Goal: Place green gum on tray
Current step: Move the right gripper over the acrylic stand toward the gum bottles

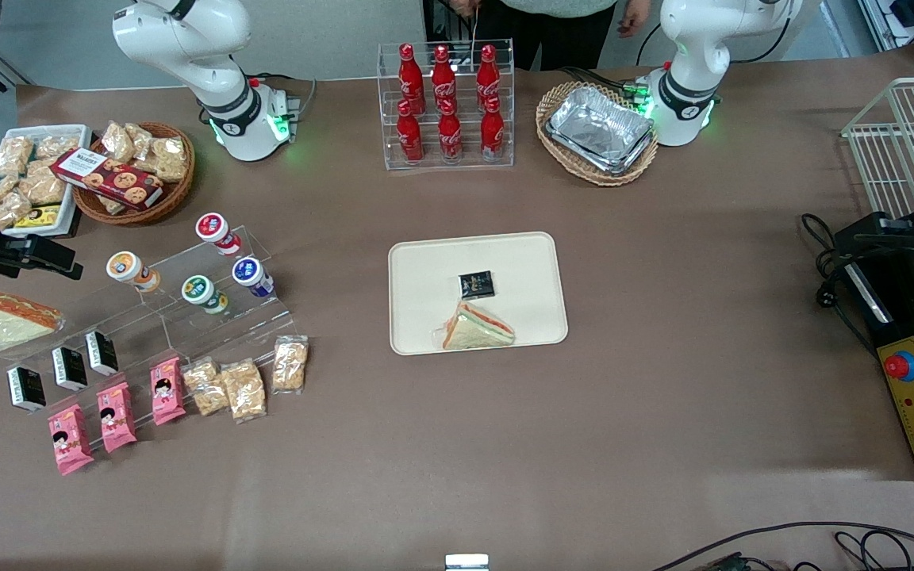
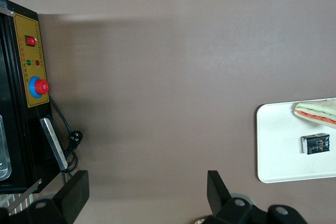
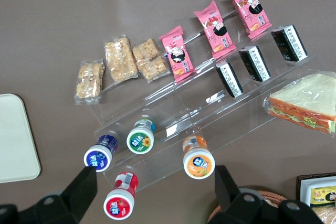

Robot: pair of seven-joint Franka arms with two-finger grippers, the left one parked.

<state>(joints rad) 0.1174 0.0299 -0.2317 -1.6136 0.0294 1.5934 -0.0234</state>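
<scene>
Above the clear stepped rack (image 3: 173, 114), your pincer (image 3: 155, 192) hangs open and empty, its two fingers (image 3: 84, 184) spread wide, touching nothing. Beneath it you find the green gum (image 3: 140, 139) lying on the rack between the blue-lidded bottle (image 3: 100, 156) and the orange-lidded bottle (image 3: 198, 161), with the red-lidded bottle (image 3: 121, 202) near. Toward the middle of your desk (image 1: 663, 317), well apart from the rack, sits the tray (image 1: 417, 270), holding a wrapped sandwich (image 1: 477, 327) and a small black packet (image 1: 477, 283).
</scene>
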